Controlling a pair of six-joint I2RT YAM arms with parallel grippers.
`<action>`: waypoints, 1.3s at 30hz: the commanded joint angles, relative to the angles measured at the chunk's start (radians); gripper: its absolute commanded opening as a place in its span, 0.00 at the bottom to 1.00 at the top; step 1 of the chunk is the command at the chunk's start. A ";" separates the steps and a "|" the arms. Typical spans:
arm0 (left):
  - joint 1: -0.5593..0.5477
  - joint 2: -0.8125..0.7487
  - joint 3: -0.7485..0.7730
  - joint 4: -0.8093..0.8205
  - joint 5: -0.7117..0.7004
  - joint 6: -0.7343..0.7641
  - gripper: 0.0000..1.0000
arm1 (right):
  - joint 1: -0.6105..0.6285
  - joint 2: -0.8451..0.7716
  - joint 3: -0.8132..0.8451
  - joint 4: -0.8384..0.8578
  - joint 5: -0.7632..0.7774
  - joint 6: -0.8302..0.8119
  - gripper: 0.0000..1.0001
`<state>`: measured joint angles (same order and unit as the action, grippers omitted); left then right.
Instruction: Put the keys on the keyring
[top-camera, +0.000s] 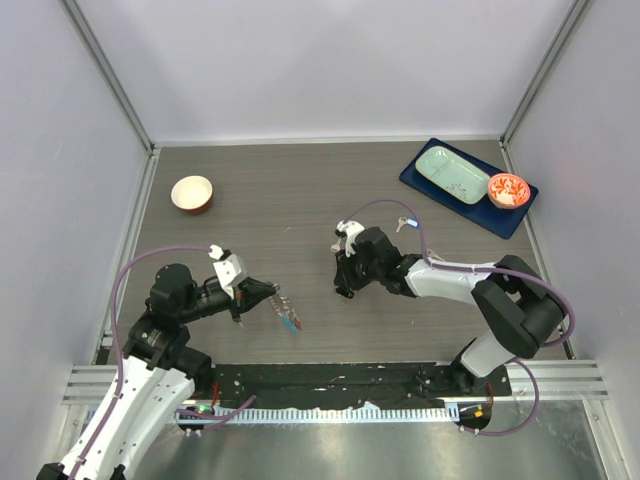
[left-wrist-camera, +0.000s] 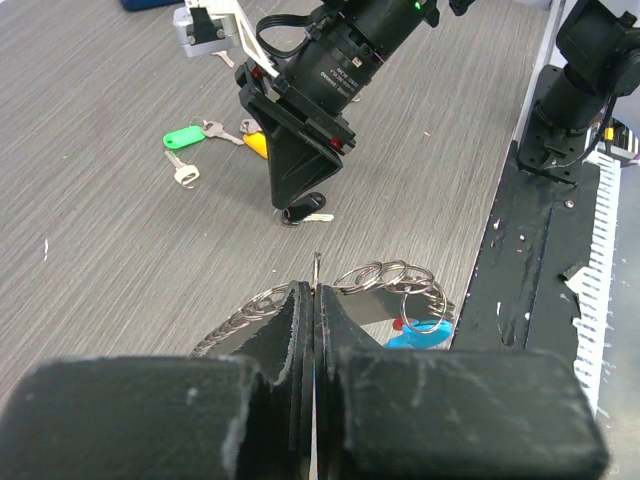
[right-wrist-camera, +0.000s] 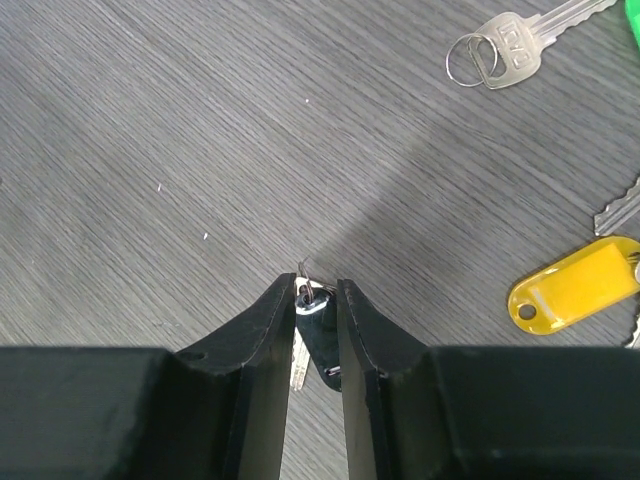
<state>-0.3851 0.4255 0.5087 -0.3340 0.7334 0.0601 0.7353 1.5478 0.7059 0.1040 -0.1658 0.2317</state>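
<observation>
Left claw (left-wrist-camera: 314, 292) pinches keyring (left-wrist-camera: 385, 272), chain trailing toward desk's (top-camera: 300, 190) near edge. Right claw (right-wrist-camera: 315, 297) narrow astride black key (right-wrist-camera: 320, 340) mid-desk, grip unclear; all three views show it, blade running back under claw.

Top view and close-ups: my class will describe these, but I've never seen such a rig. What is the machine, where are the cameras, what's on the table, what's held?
Two robot arms are bolted at the table's near edge. The top view looks down; each close-up comes from a camera on one arm's wrist. The left gripper is shut on the keyring. The right gripper straddles a black-headed key; whether it grips is unclear. A green-tagged key, a yellow-tagged key, a white bowl and a blue tray lie nearby.
</observation>
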 joint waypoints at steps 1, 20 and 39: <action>-0.001 0.002 0.036 0.033 0.003 0.003 0.00 | -0.005 0.003 0.037 0.030 -0.040 -0.019 0.29; -0.001 0.007 0.037 0.036 0.009 0.001 0.00 | -0.007 0.057 0.024 0.063 -0.080 -0.032 0.26; -0.001 0.002 0.037 0.038 0.017 0.000 0.00 | -0.007 0.017 0.018 0.052 -0.097 -0.071 0.01</action>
<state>-0.3851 0.4343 0.5087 -0.3344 0.7338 0.0597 0.7307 1.6104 0.7097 0.1417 -0.2424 0.1871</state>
